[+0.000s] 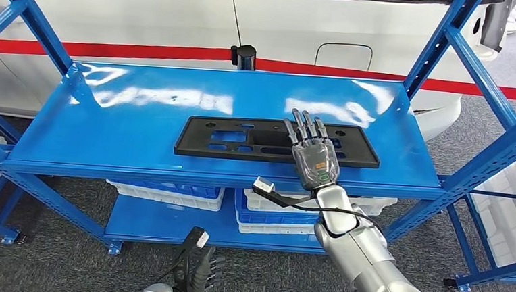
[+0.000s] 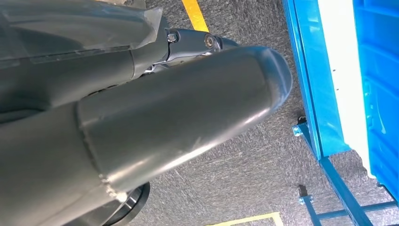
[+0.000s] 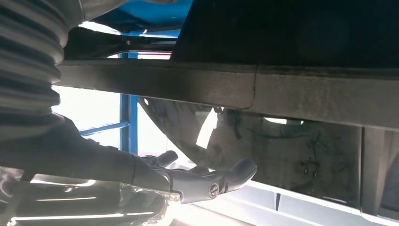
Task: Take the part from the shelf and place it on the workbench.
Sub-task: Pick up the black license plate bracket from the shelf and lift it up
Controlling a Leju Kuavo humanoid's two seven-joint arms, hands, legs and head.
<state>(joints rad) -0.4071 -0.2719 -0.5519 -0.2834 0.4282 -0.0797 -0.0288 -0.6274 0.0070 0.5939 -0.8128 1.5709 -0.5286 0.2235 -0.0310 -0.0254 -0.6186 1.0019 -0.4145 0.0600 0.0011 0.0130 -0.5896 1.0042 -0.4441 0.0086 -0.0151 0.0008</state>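
A flat black plastic part with several cut-outs lies lengthwise on the top board of the blue shelf. My right hand reaches over the shelf's front edge, and its fingers lie stretched flat on the part's right half. In the right wrist view the thumb stands apart from a dark straight edge, with nothing pinched. My left hand hangs low in front of the shelf, holding nothing; its thick grey thumb shows over grey carpet.
White and blue bins sit on the lower shelf board. Blue uprights and braces frame both sides. A white vehicle stands behind a red barrier belt. A yellow floor line crosses the carpet.
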